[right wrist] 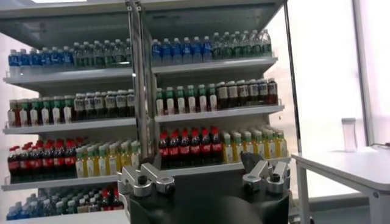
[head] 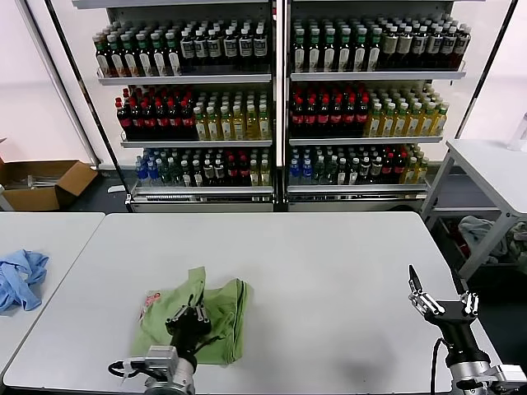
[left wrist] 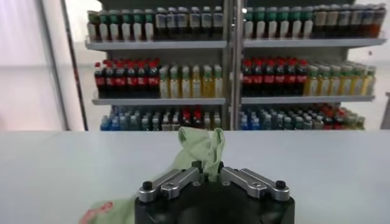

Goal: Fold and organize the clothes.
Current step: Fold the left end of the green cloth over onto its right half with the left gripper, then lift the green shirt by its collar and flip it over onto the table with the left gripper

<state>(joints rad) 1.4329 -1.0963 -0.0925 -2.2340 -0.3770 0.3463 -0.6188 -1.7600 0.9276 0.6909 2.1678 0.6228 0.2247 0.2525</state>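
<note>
Left gripper (head: 191, 317) at the near edge, clenched on a pinch of the shirt (head: 218, 317), which lies bunched and half-folded on the table (head: 329, 263), near left. We're mid-fold here; next, I'd say, that pinched flap must be carried across and laid flat. Right gripper (head: 440, 302) waits near right, released, holding nothing. Far back, shelves of bottles (head: 272, 107).

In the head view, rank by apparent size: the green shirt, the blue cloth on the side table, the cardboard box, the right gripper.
1. green shirt, clearly largest
2. cardboard box, farther from the camera, so it looks smaller than it is
3. blue cloth and right gripper: look alike, not ranked; the cloth is cut by the frame edge
</note>
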